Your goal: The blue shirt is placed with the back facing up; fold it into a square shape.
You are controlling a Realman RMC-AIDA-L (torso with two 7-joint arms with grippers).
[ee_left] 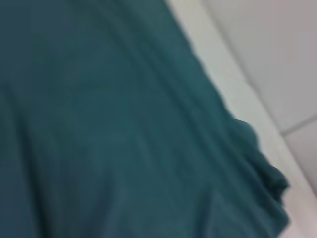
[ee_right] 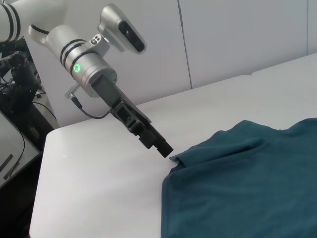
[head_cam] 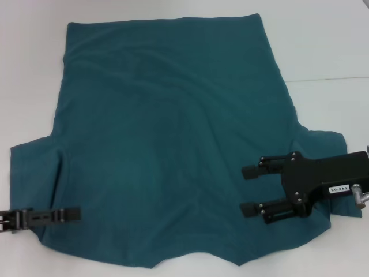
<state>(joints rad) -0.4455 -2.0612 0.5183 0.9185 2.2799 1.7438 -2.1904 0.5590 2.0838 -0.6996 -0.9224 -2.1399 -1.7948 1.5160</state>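
Blue shirt lying spread on the white tabletop, a gripper at each sleeve

The blue shirt (head_cam: 173, 144) is lying flat and lightly wrinkled on the tabletop (head_cam: 328, 40). The right gripper (head_cam: 249, 190) is hovering over the shirt's right sleeve area with its fingers spread apart. The left gripper (head_cam: 72, 214) is reaching onto the left sleeve edge; whether its fingers are parted or pressed together, I cannot tell.

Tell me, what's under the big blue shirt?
The blue shirt lies spread on a white table, which shows around its edges. Anything else beneath is hidden by the cloth. The right gripper hovers open above one sleeve; the left gripper is at the other.
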